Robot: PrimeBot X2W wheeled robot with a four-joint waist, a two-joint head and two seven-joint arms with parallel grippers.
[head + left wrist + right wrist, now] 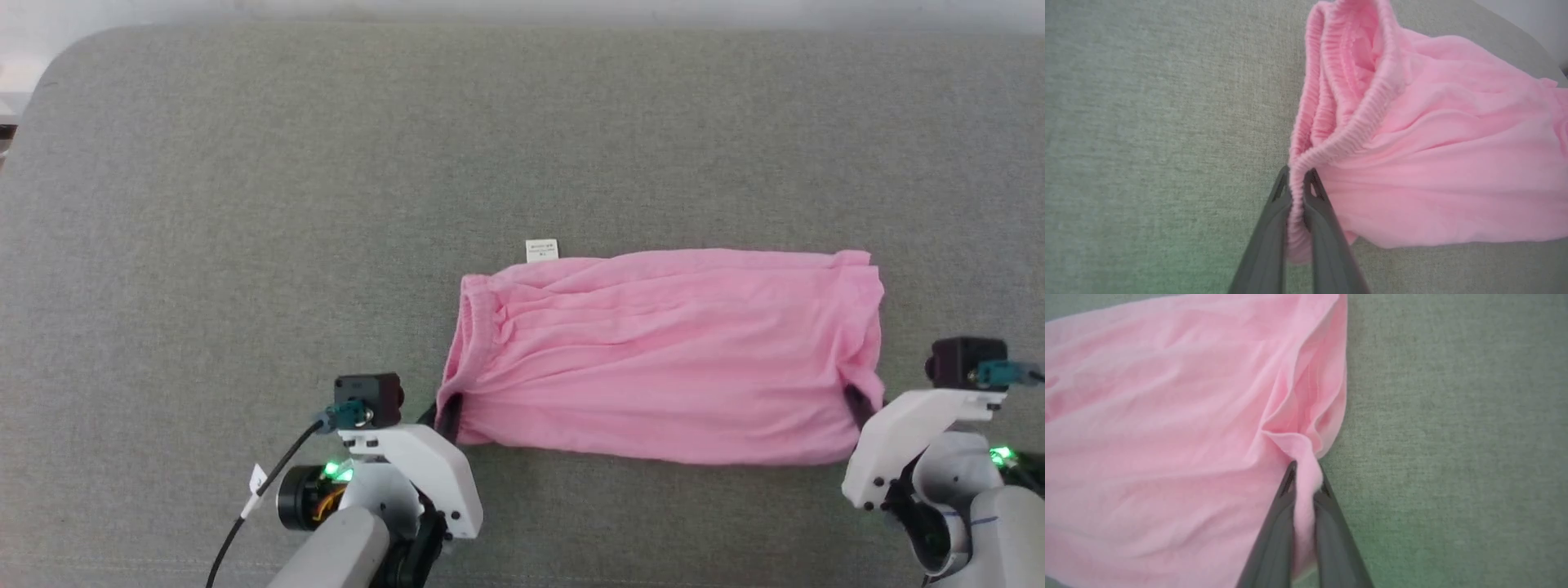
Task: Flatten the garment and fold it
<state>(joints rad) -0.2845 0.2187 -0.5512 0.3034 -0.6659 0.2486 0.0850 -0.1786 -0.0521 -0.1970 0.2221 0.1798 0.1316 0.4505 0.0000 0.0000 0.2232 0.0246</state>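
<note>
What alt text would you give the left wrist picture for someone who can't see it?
Two dark fingers of the left gripper pinch the gathered waistband of pink shorts, which spread wrinkled to the right over a grey-green fabric surface.

a grey-green fabric surface (245,204) carries the pink garment (669,359), its white label (542,250) at the far edge.

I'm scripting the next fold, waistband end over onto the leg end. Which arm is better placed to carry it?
Left, probably. The left gripper is shut on the waistband of the garment at its near corner; the right gripper pinches the opposite end and could anchor it.
</note>
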